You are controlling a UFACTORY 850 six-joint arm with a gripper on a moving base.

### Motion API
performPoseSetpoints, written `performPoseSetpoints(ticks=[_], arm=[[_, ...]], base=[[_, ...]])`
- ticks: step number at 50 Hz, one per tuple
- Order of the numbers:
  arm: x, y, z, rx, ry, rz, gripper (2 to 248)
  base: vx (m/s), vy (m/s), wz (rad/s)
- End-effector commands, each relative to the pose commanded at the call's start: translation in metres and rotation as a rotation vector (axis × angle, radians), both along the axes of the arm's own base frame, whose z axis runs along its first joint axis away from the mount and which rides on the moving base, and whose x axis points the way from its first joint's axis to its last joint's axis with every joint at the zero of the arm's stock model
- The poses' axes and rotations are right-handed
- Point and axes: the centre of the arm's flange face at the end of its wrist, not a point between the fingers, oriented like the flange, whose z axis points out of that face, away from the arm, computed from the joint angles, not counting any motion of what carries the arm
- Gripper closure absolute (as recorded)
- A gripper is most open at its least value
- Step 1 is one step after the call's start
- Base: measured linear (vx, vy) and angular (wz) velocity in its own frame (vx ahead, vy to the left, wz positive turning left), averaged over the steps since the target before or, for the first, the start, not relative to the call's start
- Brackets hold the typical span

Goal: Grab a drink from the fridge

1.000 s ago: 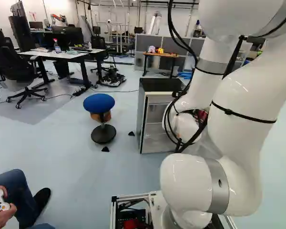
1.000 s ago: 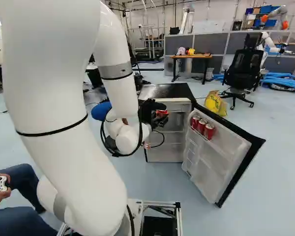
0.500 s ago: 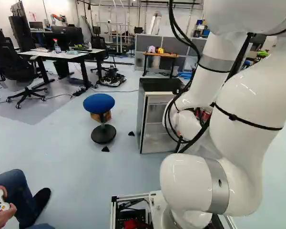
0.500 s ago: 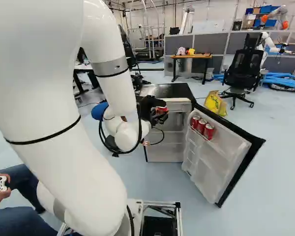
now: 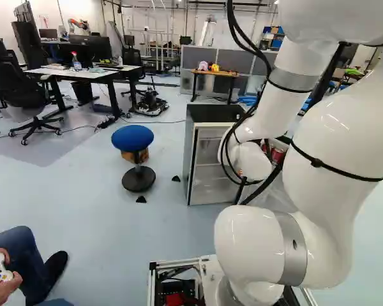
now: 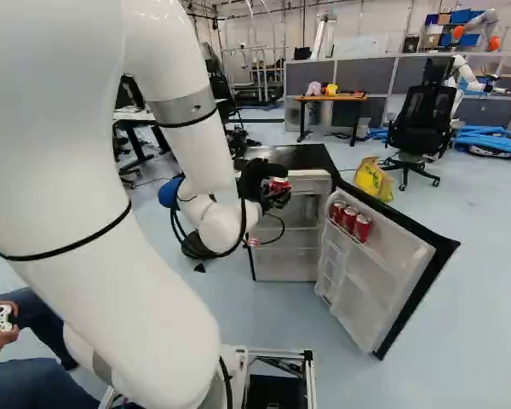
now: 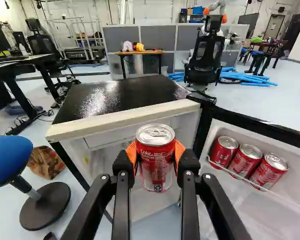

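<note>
Red can (image 7: 156, 162) slightly higher with arm (image 6: 192, 149) — between pads (image 7: 179, 150) of the tool (image 6: 278, 194)

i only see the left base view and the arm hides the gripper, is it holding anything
Observer: Yes, the wrist view shows the gripper shut on a red can.
Operator: how many more cans in the door
Observer: Three red cans show there, side by side in the open door.
Operator: anything behind the door
Observer: A yellow bag shows just beyond it in the right base view.
</note>
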Motion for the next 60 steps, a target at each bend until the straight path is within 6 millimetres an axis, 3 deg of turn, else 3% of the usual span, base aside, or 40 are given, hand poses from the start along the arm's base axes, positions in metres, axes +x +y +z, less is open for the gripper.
performPoseSetpoints(ticks=[60], arm=[[0.046, 0.0, 0.041, 0.021, 0.024, 0.035, 155]], base=[[0.0, 0.0, 0.0]])
